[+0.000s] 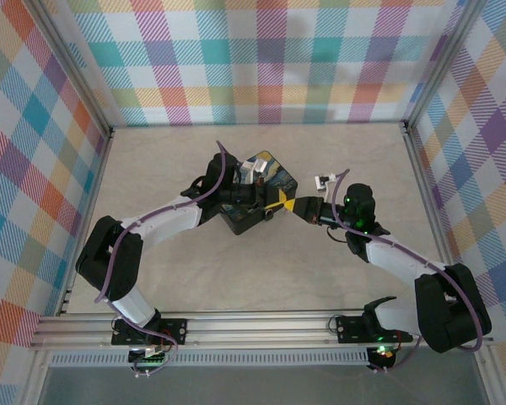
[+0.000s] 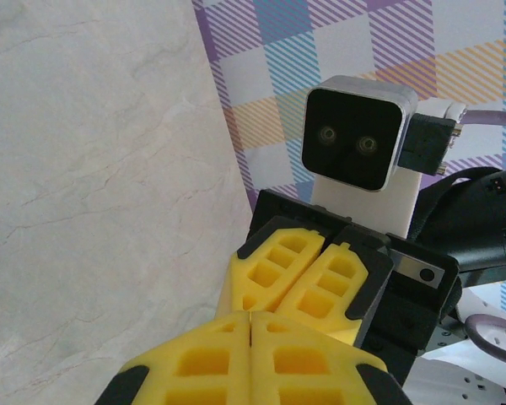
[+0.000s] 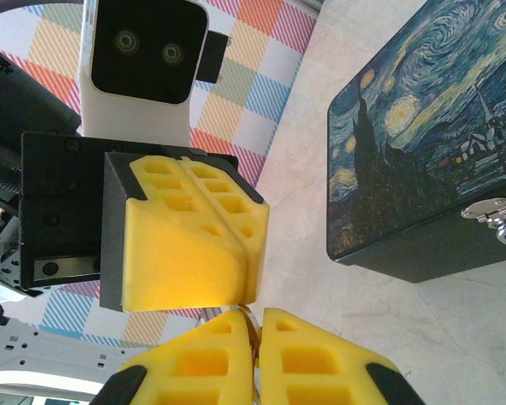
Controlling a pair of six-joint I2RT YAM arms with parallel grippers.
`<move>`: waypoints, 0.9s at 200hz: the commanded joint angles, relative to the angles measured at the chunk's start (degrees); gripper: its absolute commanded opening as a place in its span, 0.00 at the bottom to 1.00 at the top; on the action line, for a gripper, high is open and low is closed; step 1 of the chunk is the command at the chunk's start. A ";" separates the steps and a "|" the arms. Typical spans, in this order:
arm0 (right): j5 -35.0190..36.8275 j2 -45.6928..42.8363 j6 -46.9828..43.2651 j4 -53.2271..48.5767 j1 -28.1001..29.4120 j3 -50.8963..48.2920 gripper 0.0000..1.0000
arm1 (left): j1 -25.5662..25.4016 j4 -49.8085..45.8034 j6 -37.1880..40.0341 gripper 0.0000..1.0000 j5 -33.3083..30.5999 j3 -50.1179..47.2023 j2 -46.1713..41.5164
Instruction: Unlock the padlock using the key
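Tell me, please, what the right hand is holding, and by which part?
Likely the key, a thin pale sliver pinched between the right hand's fingertips; which part cannot be told.

No text, label or number can be read.

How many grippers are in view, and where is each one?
2. The left gripper, jaws shut, reaches over the painted box. The right gripper meets it tip to tip beside the box's right corner, jaws shut on what looks like a thin pale key.
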 commanded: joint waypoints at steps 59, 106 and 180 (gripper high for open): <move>3.67 -6.90 -3.41 -4.36 0.02 -1.81 0.00 | 0.53 -3.07 0.92 0.28 -2.51 -0.85 0.20; 8.36 -10.08 -9.22 -15.13 -0.07 -1.01 0.00 | 2.39 -7.50 2.94 0.38 -4.38 0.06 -0.56; 14.36 -10.10 -14.80 -26.59 -0.32 1.72 0.00 | 0.84 -23.20 11.39 0.39 -18.60 1.85 -3.93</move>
